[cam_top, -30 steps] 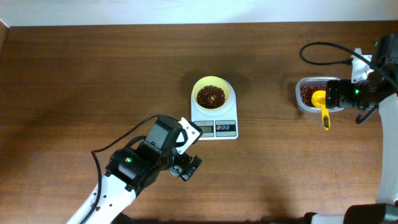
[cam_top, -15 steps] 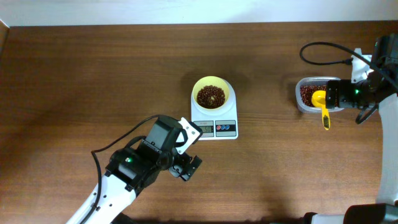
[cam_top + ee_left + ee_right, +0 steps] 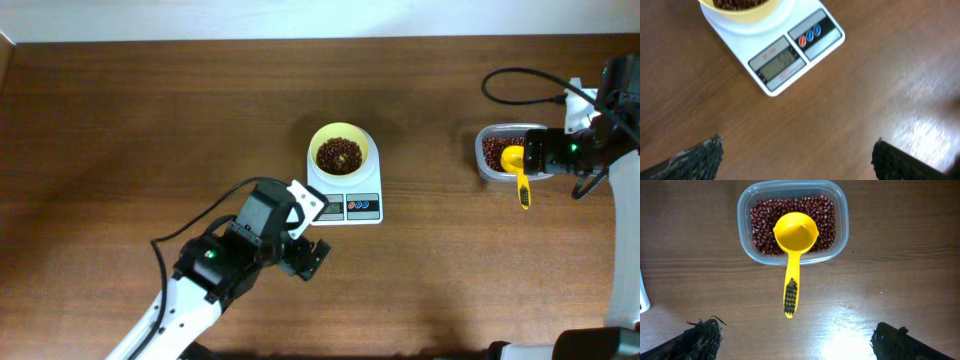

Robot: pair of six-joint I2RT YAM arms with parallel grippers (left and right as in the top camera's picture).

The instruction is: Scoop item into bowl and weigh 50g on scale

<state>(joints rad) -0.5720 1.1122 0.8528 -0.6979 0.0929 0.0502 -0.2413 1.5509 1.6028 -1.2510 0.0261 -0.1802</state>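
1. Beans (image 3: 339, 154) heaped in the pale yellow bowl (image 3: 339, 127), which sits centred on the platform of the scale (image 3: 345, 207), near the middle of the counter (image 3: 150, 110).
2. Scooping apparently mostly or wholly done. Yellow scoop (image 3: 795, 232) lying released, its cup resting on the spare beans in the clear tub (image 3: 840, 215), its handle jutting over the rim toward the counter, nothing gripping it.
3. Display (image 3: 778, 63) showing digits in the left wrist view, but too blurred to read with any certainty. Possibly fifty, so no confirming the target weight.
4. Left to do, as a judgement: read the display, then add or take out a few beans if the figure is off.
5. Pose of the left gripper (image 3: 800, 165): hovering above bare counter just in front of the scale, jaws spread wide, holding nothing. Arm reaching in from the lower left, wrist camera looking toward the display and the red and blue buttons (image 3: 809, 36).
6. Pose of the right gripper (image 3: 799, 342): poised at the far right, above the clear tub and the scoop, jaws wide apart and empty, touching neither scoop nor tub.
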